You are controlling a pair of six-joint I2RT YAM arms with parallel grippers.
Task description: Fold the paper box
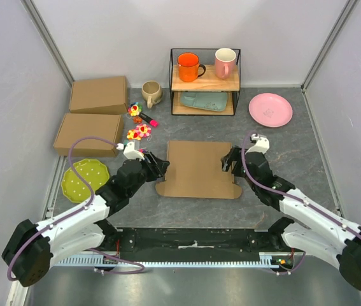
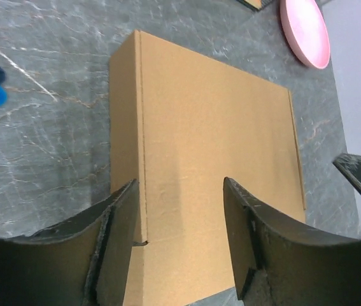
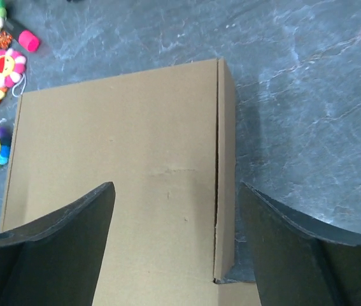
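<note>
The flat brown corrugated-cardboard paper box (image 1: 198, 167) lies mid-frame in the top view. The left gripper (image 1: 160, 167) and right gripper (image 1: 230, 162) flank its 2 side edges, fingers apart, clamping nothing. Unheld, its folded sides may spring open, or a fingertip could shove it askew.

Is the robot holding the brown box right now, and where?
Nothing is held: the left gripper and right gripper hang open at the paper box's side edges.

The plain brown cardboard box (image 1: 198, 167) lies flat and closed on the grey counter (image 1: 295, 146) in front of me, with small tabs sticking out at its near corners.
</note>
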